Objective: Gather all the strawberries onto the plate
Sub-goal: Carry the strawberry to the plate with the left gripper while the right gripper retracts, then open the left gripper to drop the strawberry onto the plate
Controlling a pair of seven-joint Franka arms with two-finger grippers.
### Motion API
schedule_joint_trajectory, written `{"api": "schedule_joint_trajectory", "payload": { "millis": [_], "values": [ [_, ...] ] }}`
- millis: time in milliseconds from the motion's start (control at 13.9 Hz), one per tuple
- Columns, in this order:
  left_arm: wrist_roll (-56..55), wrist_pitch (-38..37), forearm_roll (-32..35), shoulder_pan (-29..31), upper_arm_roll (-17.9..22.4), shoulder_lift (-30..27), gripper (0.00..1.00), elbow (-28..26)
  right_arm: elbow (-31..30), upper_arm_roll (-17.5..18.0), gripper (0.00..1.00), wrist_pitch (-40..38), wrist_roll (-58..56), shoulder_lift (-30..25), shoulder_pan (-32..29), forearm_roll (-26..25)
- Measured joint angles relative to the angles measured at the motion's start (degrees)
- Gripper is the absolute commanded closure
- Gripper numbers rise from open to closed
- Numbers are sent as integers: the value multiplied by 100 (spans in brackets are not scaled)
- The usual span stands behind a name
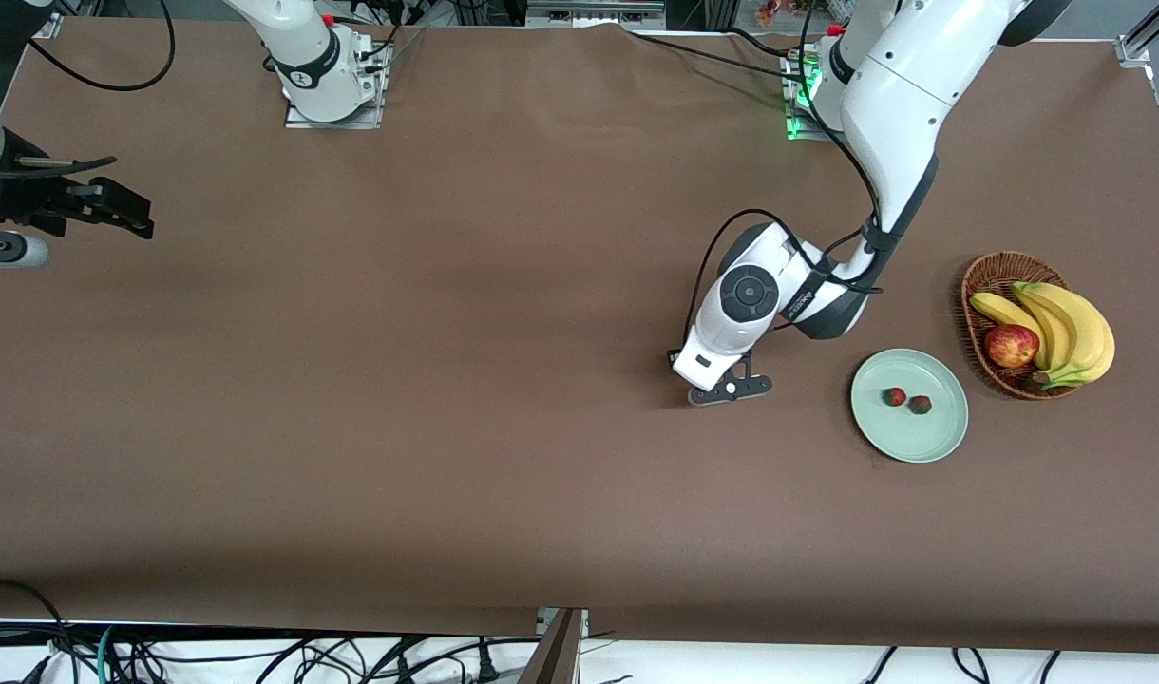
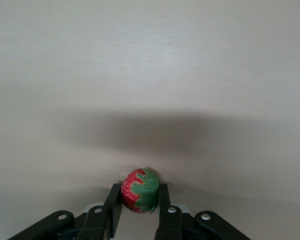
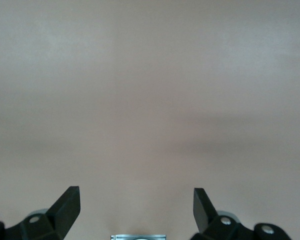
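Brown table [image 1: 446,380], left gripper [image 2: 139,200] clamping strawberry [image 2: 140,190], right gripper [image 3: 137,210] spread wide, no legible writing.

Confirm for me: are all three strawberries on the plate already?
No: only two strawberries lie on the plate; the third strawberry sits between the left gripper's fingers.

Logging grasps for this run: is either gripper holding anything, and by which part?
The left gripper holds a strawberry, its fingers pinching the berry's sides, the green cap showing between them. The right gripper is open, holding nothing.
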Motion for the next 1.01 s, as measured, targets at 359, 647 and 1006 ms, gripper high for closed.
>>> {"api": "schedule_joint_trajectory", "payload": {
  "millis": [359, 647, 1006],
  "values": [
    [1231, -1260, 1153, 398, 78, -296, 90, 35, -114, 194, 0, -84, 322, -58, -64, -2],
    [2117, -1872, 2431, 424, 101, -333, 87, 35, -114, 187, 0, -82, 322, -42, -98, -4],
    [5193, -1847, 2260, 1382, 143, -394, 22, 542, -102, 188, 0, -77, 322, -42, -102, -10]
  ]
}}
